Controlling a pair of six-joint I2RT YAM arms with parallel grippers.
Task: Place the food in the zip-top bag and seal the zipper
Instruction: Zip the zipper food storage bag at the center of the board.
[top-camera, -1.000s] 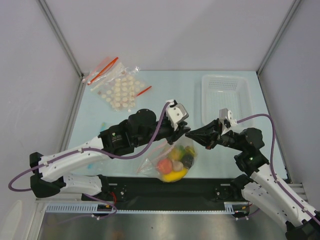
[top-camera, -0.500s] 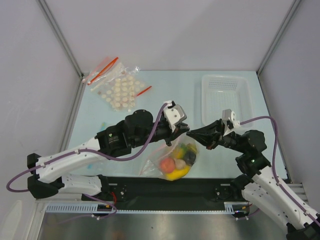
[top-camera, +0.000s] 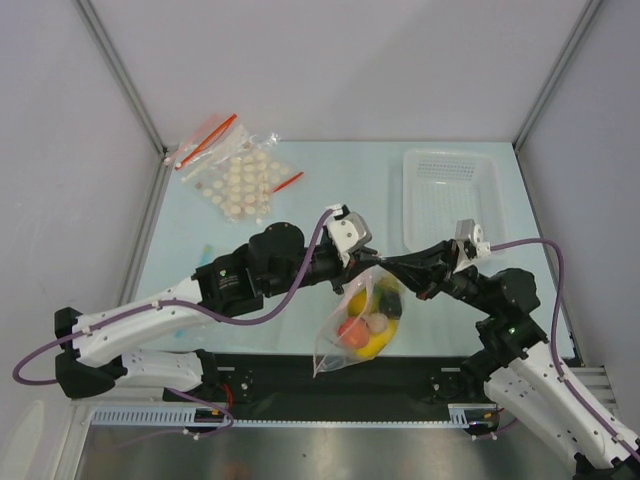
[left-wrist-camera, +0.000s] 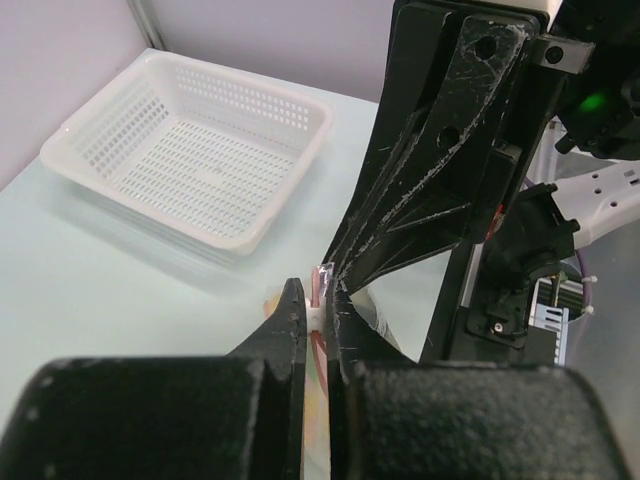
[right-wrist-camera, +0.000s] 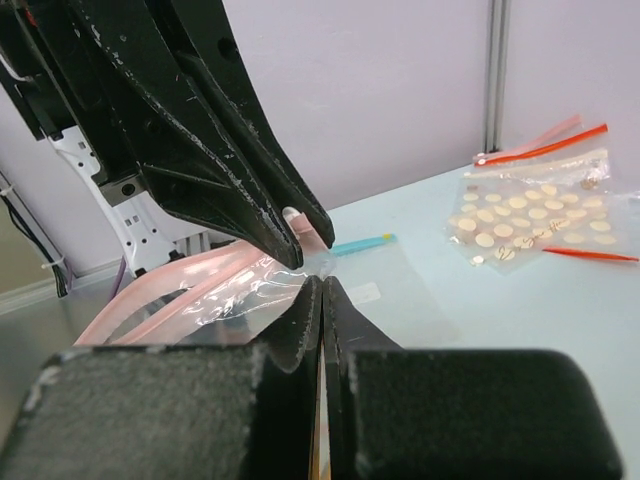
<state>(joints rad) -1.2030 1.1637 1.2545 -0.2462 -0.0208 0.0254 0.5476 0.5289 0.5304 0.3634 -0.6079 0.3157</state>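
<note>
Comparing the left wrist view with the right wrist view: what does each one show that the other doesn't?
Only the left wrist view shows the white basket, which is empty. Only the right wrist view shows the bag of cream discs and the blue zipper of a clear, flat bag on the table. Both show the left hand and the right hand tip to tip, each shut on the top edge of the zip-top bag, along its pink zipper.

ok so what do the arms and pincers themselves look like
The left arm and right arm have white links and bulky black joints, each trailing a purple cable. The left pincer and right pincer have long tapering black fingers, scuffed with pale scratches. A green light glows on the right arm.
</note>
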